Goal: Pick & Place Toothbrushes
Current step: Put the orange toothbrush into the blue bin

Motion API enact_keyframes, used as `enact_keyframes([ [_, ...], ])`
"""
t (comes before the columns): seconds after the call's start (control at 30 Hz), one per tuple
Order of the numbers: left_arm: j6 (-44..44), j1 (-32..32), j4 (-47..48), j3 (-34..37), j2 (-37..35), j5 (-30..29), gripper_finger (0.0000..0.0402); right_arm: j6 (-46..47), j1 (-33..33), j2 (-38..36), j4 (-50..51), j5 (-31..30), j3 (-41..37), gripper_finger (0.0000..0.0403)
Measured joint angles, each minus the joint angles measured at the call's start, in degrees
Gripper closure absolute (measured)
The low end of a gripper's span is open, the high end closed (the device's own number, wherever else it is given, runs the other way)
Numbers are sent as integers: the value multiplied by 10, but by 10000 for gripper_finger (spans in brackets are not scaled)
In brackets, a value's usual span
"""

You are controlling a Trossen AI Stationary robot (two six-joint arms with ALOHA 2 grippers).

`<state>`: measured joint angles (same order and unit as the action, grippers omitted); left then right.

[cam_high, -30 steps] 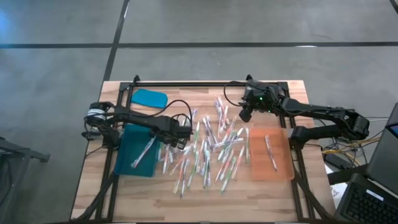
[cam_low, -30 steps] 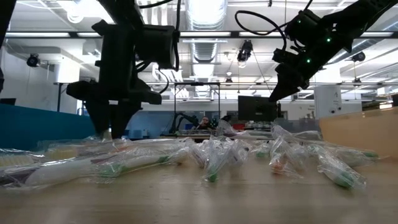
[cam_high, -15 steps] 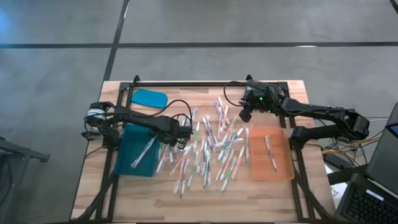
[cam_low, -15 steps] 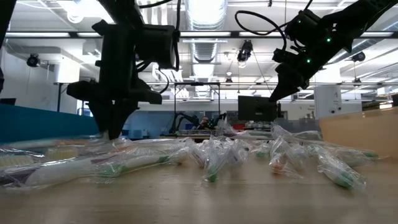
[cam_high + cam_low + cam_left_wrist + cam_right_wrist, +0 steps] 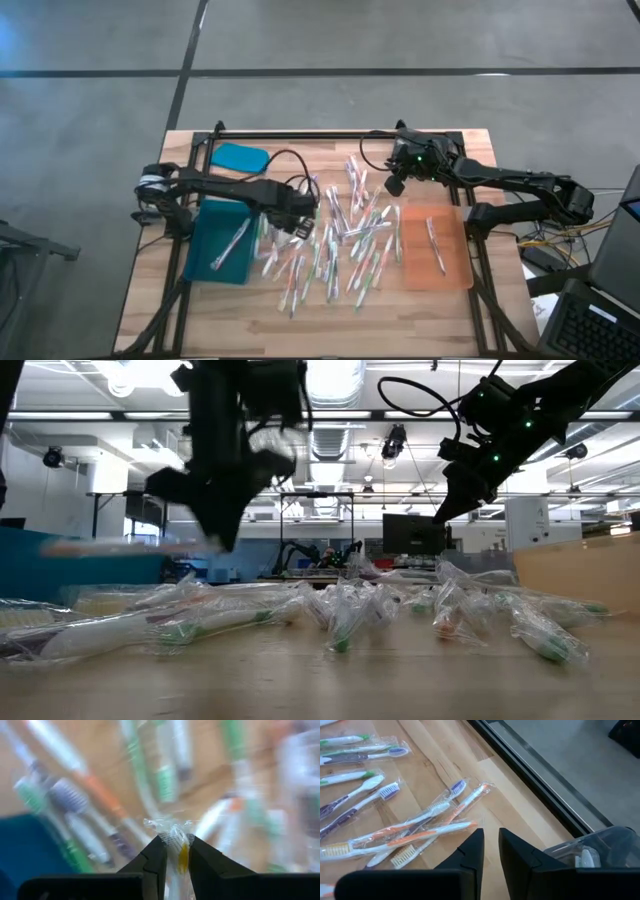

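Your left gripper [image 5: 174, 851] is lifted above the near-left part of the toothbrushes [image 5: 335, 240], just beside the teal tray [image 5: 205, 262]. Its jaws pinch a wrapped toothbrush [image 5: 178, 846] (clear crinkled film, a yellow-orange streak showing between the fingers). In the low view that arm is blurred and a pale stick shape sticks out sideways from it.

Your right gripper [image 5: 490, 845] hangs over the far side of the table [image 5: 300, 325], above the far end of the pile. Its fingers [image 5: 472, 851] stand close together with a narrow gap, holding nothing.

The toothbrushes lie scattered in wrappers across the table's middle, between the two trays. One lies in the teal tray; one lies in the orange tray [image 5: 455, 275]. A teal lid [image 5: 240, 157] sits at the far left.
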<state>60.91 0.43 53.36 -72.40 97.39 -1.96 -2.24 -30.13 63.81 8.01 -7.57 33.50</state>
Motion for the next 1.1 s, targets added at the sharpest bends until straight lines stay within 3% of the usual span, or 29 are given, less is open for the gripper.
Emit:
enact_keyframes([
  [0.23,-115,0,43,-89,-37,-5,336,-3,0,0,0,0,0,332],
  [0.47,-150,-4,143,-110,-104,-74,337,-3,0,0,1,0,-5,314],
  [0.7,-142,-12,166,-59,-184,-112,337,-3,0,0,1,0,-7,308],
  [1.1,-113,-13,160,115,-299,-105,337,-9,0,0,2,0,-7,347],
])
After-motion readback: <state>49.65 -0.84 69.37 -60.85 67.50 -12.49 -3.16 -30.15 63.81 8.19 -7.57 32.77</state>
